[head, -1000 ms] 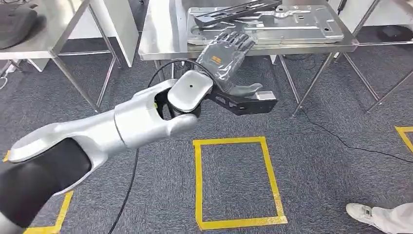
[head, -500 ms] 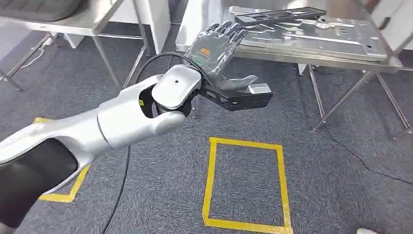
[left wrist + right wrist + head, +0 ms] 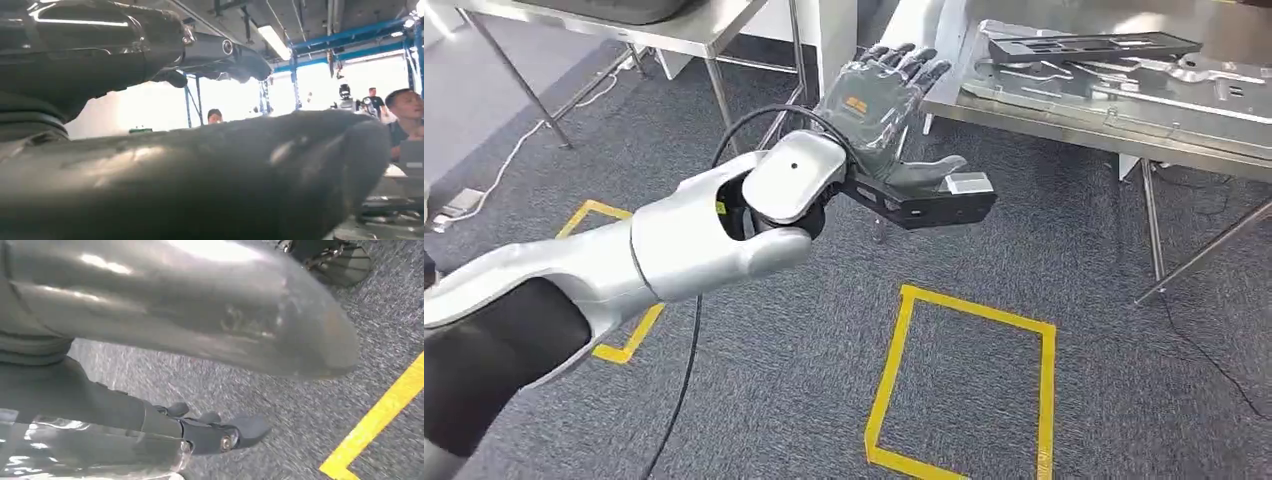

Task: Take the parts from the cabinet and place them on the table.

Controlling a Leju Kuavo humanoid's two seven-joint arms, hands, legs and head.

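Steel table (image 3: 1064, 118), parts (image 3: 1124, 75) atop

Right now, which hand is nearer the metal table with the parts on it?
Left. The left hand is raised, fingers spread, just short of the table's near corner. The right hand hangs low over the carpet by a yellow tape line.

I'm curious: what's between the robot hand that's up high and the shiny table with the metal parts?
Nothing. In the head view, the left robot hand's fingers overlap the table's near corner.
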